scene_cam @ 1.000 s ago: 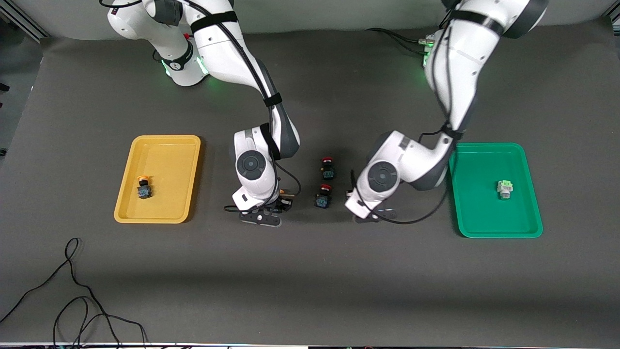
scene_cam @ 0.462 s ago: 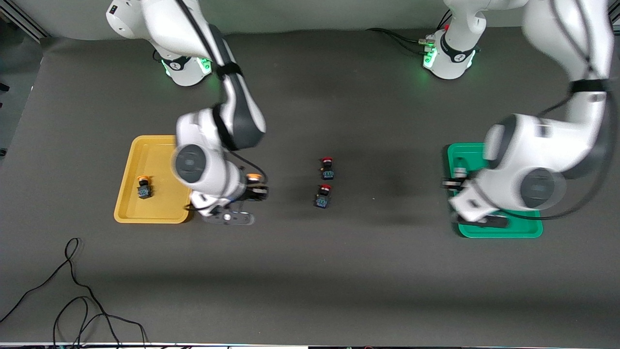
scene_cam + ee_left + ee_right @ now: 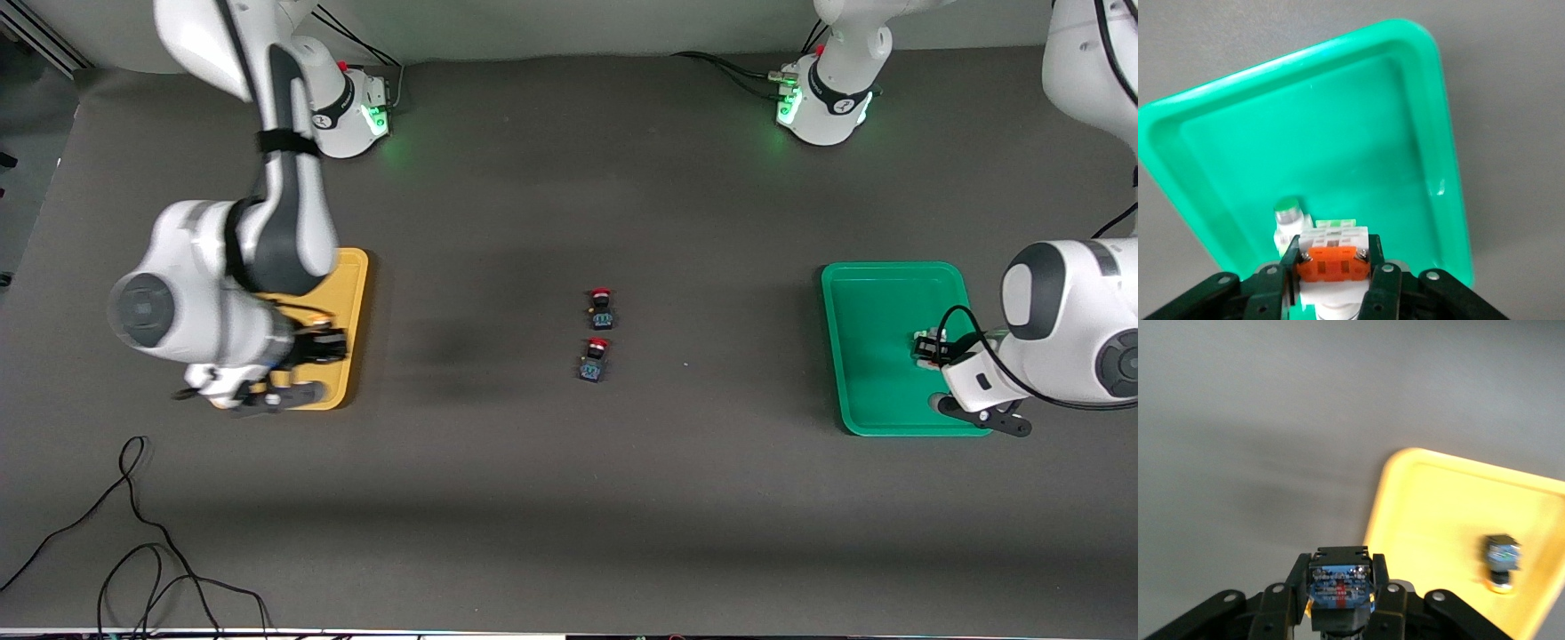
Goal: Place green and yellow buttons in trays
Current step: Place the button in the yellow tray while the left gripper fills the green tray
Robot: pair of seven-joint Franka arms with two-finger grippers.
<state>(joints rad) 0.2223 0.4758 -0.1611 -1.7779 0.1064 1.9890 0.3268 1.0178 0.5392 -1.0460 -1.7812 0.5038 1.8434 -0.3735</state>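
My left gripper (image 3: 930, 348) is shut on a white-bodied button with an orange face (image 3: 1333, 262) and holds it over the green tray (image 3: 876, 320). In the left wrist view (image 3: 1333, 267) a white button with a green cap (image 3: 1287, 215) lies in that tray (image 3: 1371, 133) just under the held one. My right gripper (image 3: 313, 347) is shut on a black-blue button (image 3: 1339, 585) over the yellow tray's (image 3: 353, 293) edge toward the table's middle. In the right wrist view (image 3: 1340, 588) another black-blue button (image 3: 1501, 563) lies in the yellow tray (image 3: 1438, 507). The right arm hides it in the front view.
Two red-capped black-blue switches (image 3: 602, 308) (image 3: 594, 360) stand at the table's middle, one nearer to the front camera than the other. Loose black cables (image 3: 133, 533) lie at the table's near corner, at the right arm's end.
Both arms have swung outward from the table's middle, each with a button in its gripper. The right gripper is now over the yellow tray, the left over the green tray.
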